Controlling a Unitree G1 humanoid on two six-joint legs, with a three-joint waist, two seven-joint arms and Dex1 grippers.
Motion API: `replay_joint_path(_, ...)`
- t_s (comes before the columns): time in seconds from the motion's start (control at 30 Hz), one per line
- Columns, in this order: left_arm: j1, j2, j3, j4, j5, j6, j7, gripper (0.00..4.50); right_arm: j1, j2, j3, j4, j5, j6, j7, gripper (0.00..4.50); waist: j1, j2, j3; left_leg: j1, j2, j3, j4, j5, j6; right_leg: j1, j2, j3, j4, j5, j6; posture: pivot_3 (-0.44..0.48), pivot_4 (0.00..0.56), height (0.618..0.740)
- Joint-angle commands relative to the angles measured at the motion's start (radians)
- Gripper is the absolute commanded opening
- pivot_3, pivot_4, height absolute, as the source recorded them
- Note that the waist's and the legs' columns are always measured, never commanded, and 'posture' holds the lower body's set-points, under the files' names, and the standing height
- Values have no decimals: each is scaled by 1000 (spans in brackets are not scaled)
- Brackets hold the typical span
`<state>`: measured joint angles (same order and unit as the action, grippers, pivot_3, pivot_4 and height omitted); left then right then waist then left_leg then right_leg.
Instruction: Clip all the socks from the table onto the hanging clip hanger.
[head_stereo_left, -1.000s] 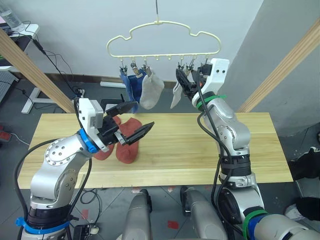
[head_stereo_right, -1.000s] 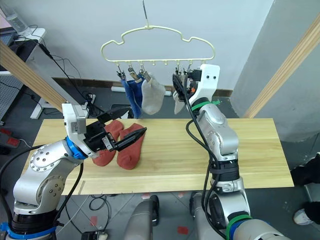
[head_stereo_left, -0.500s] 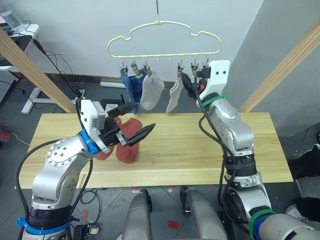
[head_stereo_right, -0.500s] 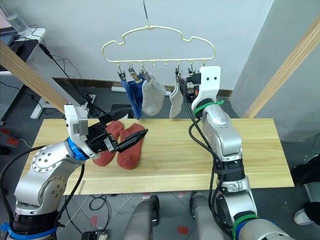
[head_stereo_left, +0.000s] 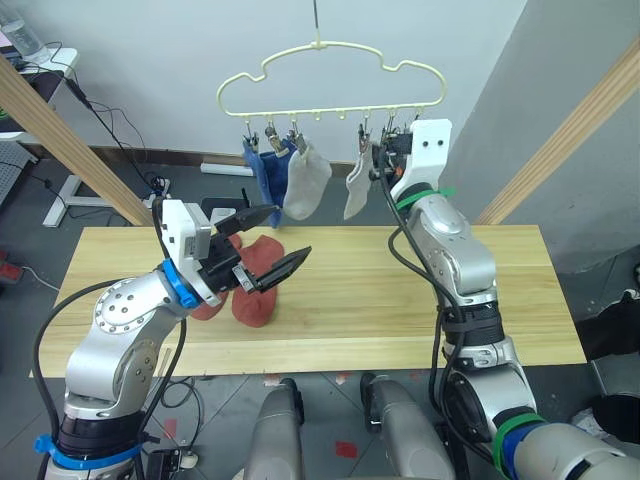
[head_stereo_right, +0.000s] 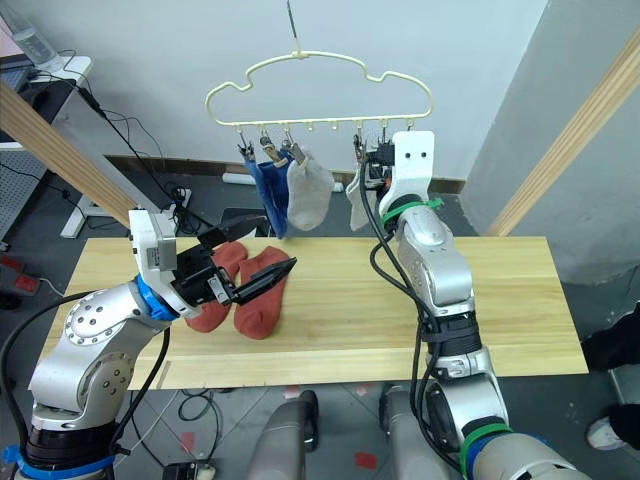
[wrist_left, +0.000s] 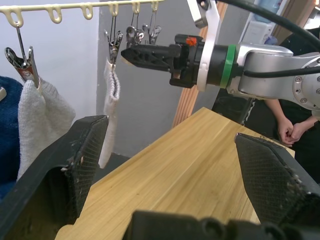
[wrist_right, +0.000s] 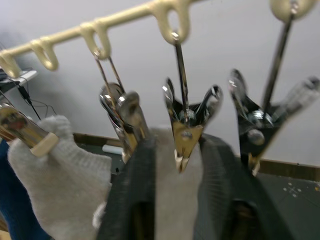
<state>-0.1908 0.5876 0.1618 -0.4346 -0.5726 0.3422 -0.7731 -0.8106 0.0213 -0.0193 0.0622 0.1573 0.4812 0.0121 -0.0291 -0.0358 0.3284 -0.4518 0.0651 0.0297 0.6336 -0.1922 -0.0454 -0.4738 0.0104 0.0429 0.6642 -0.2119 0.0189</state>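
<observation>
The pale yellow clip hanger (head_stereo_left: 330, 108) hangs above the table (head_stereo_left: 400, 300). Two blue socks (head_stereo_left: 262, 170) and a light grey sock (head_stereo_left: 305, 185) are clipped at its left. My right gripper (head_stereo_left: 378, 160) is raised to the right clips, closing at a bare clip beside a second grey sock (head_stereo_left: 356, 190); that sock hangs from the next clip to the left. Two rust-red socks (head_stereo_right: 262, 300) lie on the table's left part. My left gripper (head_stereo_left: 288, 230) hovers open high above the table, holding nothing.
Slanting pale wooden poles stand at the left (head_stereo_left: 70, 140) and right (head_stereo_left: 570, 140) of the table. Bare metal clips (wrist_right: 120, 110) hang to the right of the second grey sock. A person (wrist_left: 285, 125) stands beyond the table's right end.
My right gripper has dipped a little at the clips and moved slightly sideways; the hanger has swung a little. The left arm has barely moved.
</observation>
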Motion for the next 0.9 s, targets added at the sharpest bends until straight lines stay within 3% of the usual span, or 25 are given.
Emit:
replay_joint_path(0.03,6,-1,1,-40,-3,-14,4,4500,-27,7,-8,-9,-4,-36,-7,1145,1,0,0,0,0,0,0,0,0,0,0,0,0,0,0,40,328,740)
replay_joint_path(0.87,6,-3,-7,-38,0,-16,10,4500,-47,20,-36,-35,78,-5,53,1145,1,0,0,0,0,0,0,0,0,0,0,0,0,0,0,36,325,740)
replay_joint_path(0.9,9,-3,-8,-40,1,-17,10,4500,-46,18,-43,-38,89,4,54,947,1,0,0,0,0,0,0,0,0,0,0,0,0,0,0,35,324,740)
